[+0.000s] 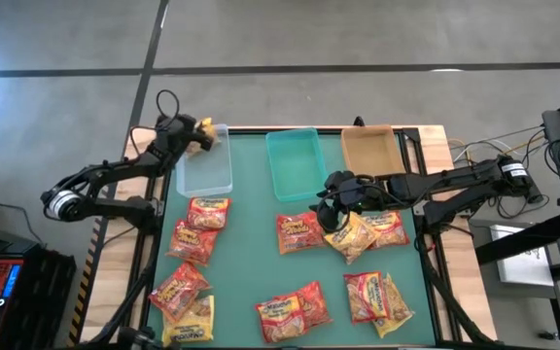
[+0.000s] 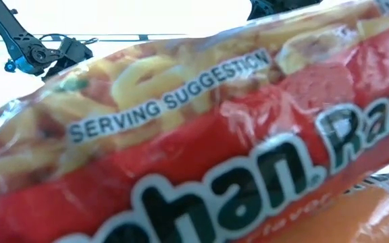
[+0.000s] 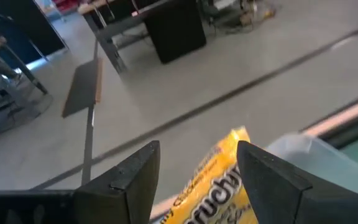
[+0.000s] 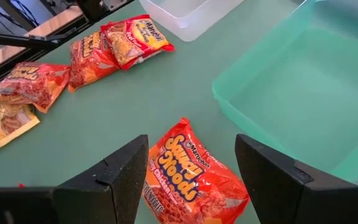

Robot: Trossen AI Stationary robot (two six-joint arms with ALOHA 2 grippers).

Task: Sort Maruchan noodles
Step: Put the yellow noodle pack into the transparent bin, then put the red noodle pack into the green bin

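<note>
Your left hand sits at the 11 o'clock corner of the tabletop, at the far rim of the clear tray, its fingers part open around a yellow packet. The risk here is a bad release: the packet hangs at the tray's outer edge, so if you let go now it could catch the rim or slide off the tabletop onto the floor. Bring it further over the tray first. Its long axis appears to run out between the fingers, with the free end pointing away from the wrist.

Your right hand hovers near the centre, toward 1 o'clock, fingers partly open over an orange-red packet, gripping nothing. That packet lies flat just beside the teal tray, its long axis roughly along your line of reach. Packets overlap beside it, so a descent off-centre could pinch two at once or drag a neighbour. The crinkly film may also slip from a shallow pinch.

The other packets lie scattered from 4 to 8 o'clock; the tan tray is at 1 o'clock.
</note>
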